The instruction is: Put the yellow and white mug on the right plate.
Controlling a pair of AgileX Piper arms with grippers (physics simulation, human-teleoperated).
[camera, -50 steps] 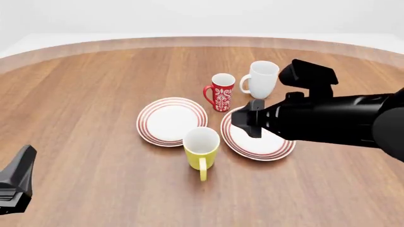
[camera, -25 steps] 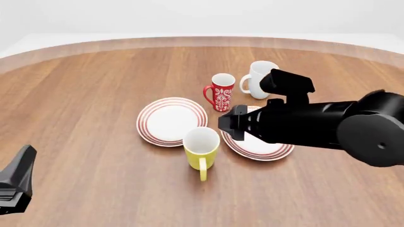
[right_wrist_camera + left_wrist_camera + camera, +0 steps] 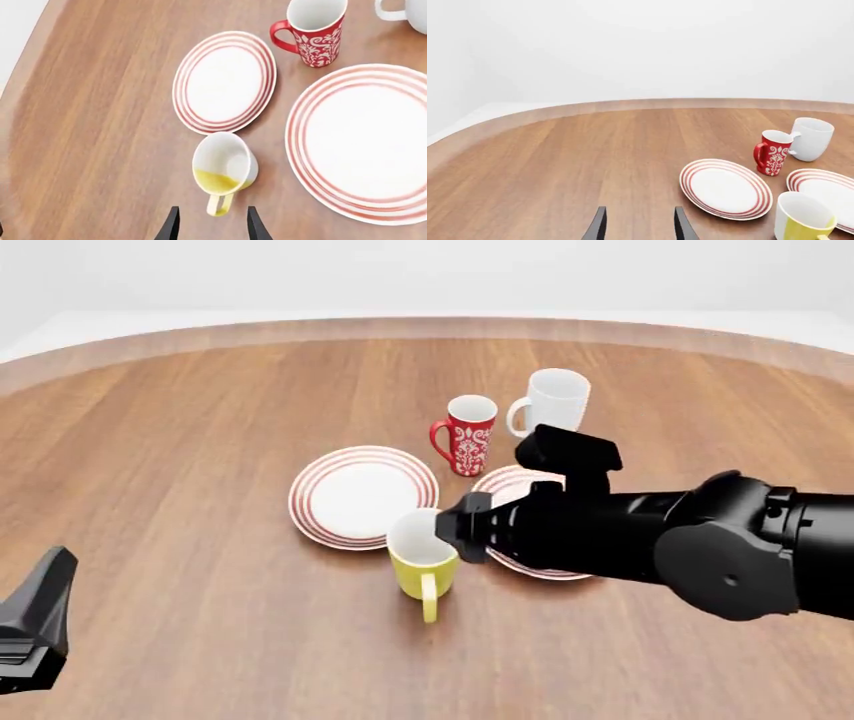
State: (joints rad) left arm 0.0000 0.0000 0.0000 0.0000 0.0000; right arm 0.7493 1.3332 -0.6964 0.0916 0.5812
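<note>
Target mug: short yellow mug w/ white inside and yellow loop handle (image 3: 426, 558), upright on the round wooden table (image 3: 200, 460), near-centre; handle points to the near edge. It stands btwn the two plates, at their near edges, on neither plate.
Right plate: white plate w/ red rim rings (image 3: 514, 485), just right of the yellow mug; mostly hidden by the arm in front view, bare in right wrist view (image 3: 373, 140).
Left plate: matching red-ringed white plate (image 3: 363, 496), just left-far of the yellow mug, nothing on it.
Other mugs: red mug w/ white pattern (image 3: 467, 435) and tall white mug (image 3: 554, 403), upright, side by side at the far side of the plates; white one further right.
Right gripper: black, (image 3: 454, 525) over the right plate, reaching left, tip at the yellow mug's rim on its right side; fingers (image 3: 170, 227) parted narrowly, nothing btwn them; mug lies just ahead of the tips.
Left gripper: black, (image 3: 34, 625) at the near-left edge, well apart from all crockery; fingers (image 3: 599, 227) parted narrowly, holding nothing.
</note>
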